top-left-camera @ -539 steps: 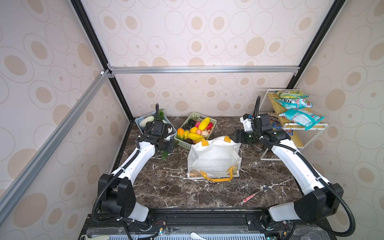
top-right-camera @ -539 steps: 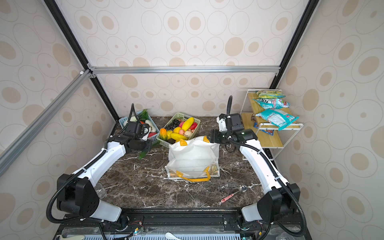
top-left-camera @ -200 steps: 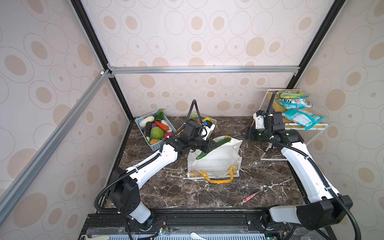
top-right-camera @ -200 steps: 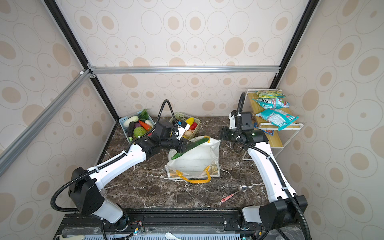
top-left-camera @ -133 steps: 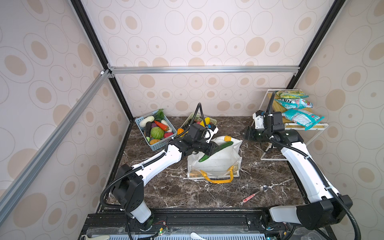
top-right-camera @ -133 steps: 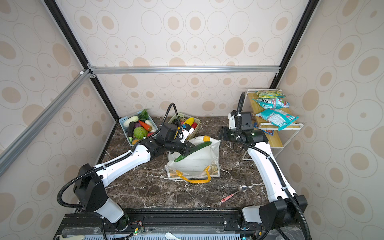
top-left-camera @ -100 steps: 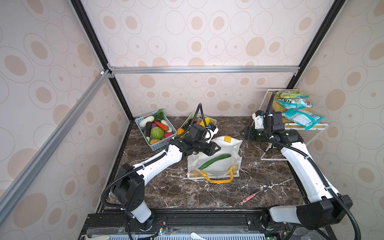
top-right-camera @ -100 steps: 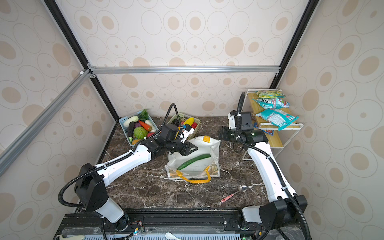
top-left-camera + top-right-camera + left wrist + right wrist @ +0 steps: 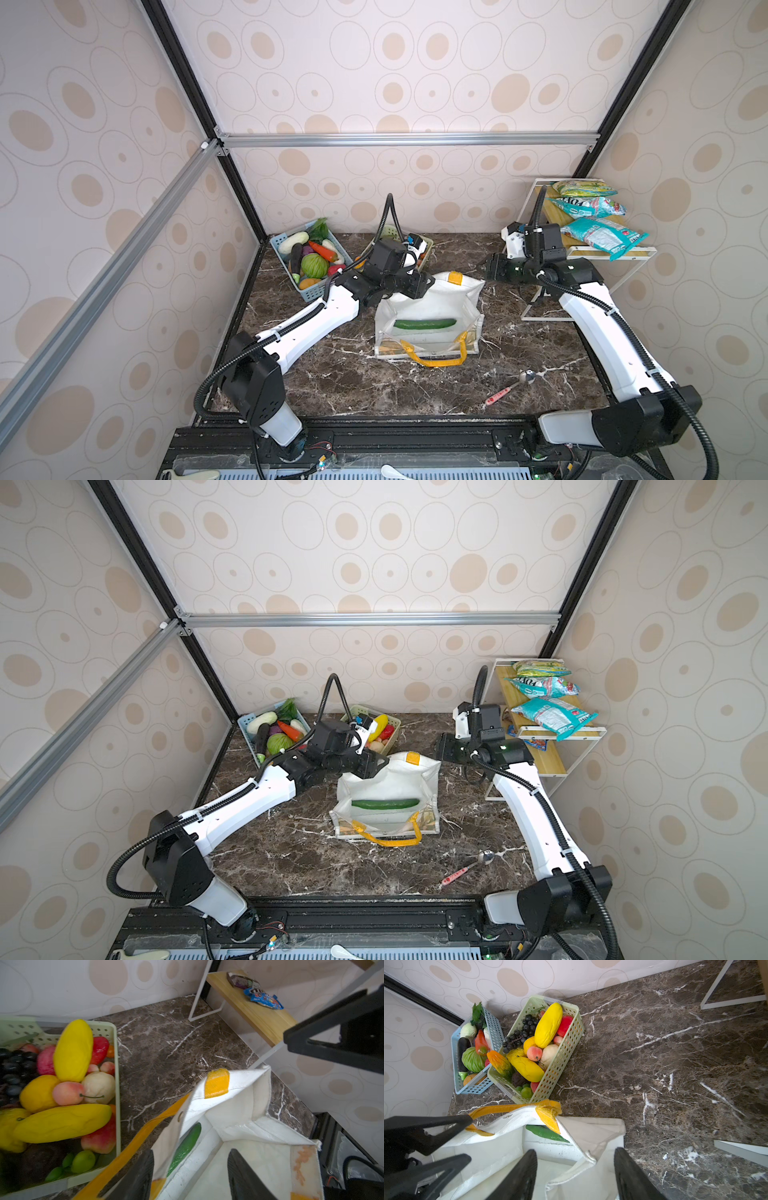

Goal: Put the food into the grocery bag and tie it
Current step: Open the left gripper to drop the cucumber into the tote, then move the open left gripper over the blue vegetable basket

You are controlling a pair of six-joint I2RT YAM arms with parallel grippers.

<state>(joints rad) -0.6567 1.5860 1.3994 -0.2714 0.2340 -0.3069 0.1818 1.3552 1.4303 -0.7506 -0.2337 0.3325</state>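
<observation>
Polished marble tabletop (image 9: 353, 386), coated-fabric grocery bag (image 9: 436, 299), plastic basket (image 9: 560, 1059)

Marble table (image 9: 332, 386), grocery bag (image 9: 436, 303) (standing open), blue basket (image 9: 311, 294), green basket (image 9: 562, 1057), shelf rack (image 9: 540, 318), seemingly a spoon (image 9: 511, 388)

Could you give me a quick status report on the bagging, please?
Both open: left gripper over grocery bag back-left rim, right gripper by back-right corner. One cucumber lying flat inside. Nothing blocking the mouth; handles untied.
</observation>
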